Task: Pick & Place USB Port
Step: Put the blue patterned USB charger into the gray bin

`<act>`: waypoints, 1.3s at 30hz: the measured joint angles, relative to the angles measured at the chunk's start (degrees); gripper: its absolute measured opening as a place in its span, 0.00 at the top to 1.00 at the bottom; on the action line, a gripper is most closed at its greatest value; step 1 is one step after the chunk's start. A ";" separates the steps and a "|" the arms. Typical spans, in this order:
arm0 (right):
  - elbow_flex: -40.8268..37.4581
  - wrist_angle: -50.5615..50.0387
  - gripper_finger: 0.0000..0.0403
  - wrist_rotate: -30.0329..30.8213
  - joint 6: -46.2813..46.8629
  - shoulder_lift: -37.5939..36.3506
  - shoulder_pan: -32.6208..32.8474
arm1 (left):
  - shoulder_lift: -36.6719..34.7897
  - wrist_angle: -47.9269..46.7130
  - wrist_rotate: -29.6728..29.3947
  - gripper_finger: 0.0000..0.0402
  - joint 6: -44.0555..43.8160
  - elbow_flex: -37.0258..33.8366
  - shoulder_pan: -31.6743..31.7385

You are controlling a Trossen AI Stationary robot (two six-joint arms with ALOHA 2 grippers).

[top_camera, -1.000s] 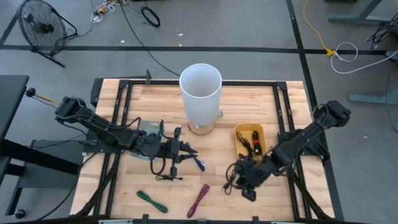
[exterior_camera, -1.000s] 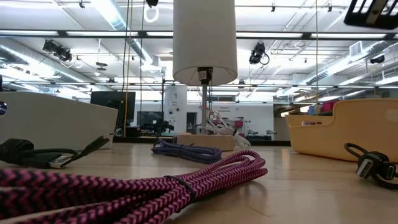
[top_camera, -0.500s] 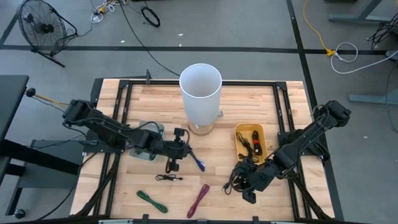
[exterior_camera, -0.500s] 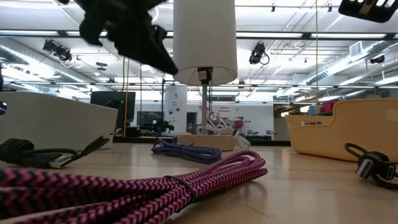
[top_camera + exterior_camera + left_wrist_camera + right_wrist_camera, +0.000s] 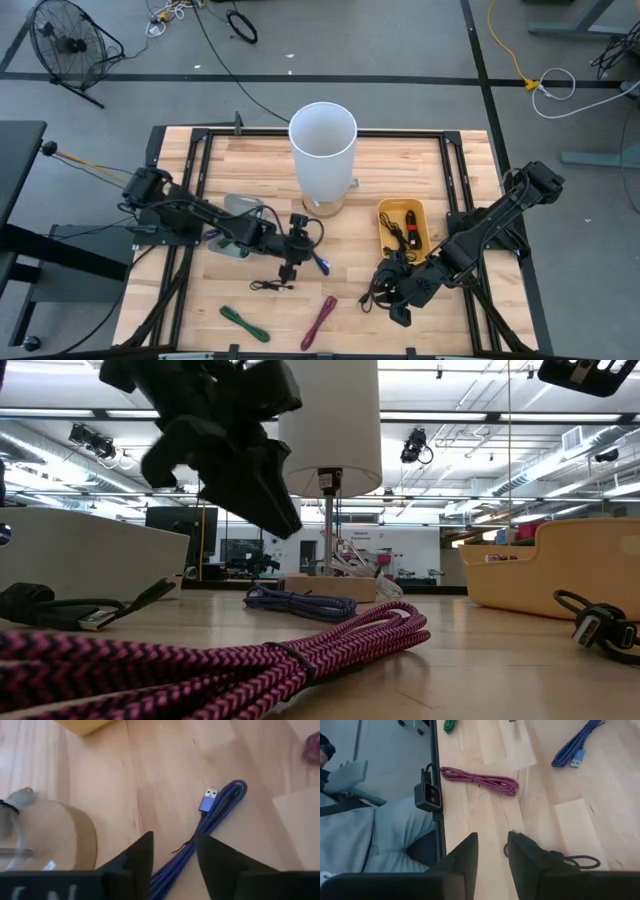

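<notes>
A blue braided USB cable point(image 5: 318, 262) lies coiled on the wooden table, its plug end point(image 5: 209, 800) free. My left gripper point(image 5: 297, 243) hangs open above it in mid-table; in the left wrist view the blue cable point(image 5: 210, 820) runs under the gap between my fingers point(image 5: 175, 857). The low view shows the left gripper point(image 5: 262, 510) well clear of the blue cable point(image 5: 300, 602). My right gripper point(image 5: 395, 290) waits open near the table's near right, beside a black cable point(image 5: 565, 861). A yellow bin point(image 5: 385, 212) holding cables stands right of centre.
A tall white cylinder point(image 5: 322, 150) stands on a base at the far middle. A pink cable point(image 5: 320, 320), a green cable point(image 5: 243, 322) and a thin black cable point(image 5: 270, 286) lie near the near edge. A pale dish point(image 5: 235, 210) sits under the left arm.
My left arm has reached toward the table's right and come down: its gripper, out of the low view a second ago, now hangs in it above the blue cable. The right arm has kept still.
</notes>
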 joint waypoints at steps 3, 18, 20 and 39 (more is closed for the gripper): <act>-0.02 -0.03 0.74 0.00 -0.43 0.00 -0.01 | 3.14 -1.73 -0.22 0.56 0.31 1.10 -0.18; -0.02 0.26 0.74 0.00 -1.07 0.02 -0.02 | 13.21 -9.02 5.43 0.47 0.37 8.77 1.13; -0.02 0.38 0.74 0.00 -1.17 0.04 0.00 | 13.94 -9.82 7.23 0.49 0.31 8.81 1.85; -0.02 0.71 0.74 1.49 -2.38 0.03 0.02 | 12.55 -23.42 4.69 0.95 -11.51 17.81 2.73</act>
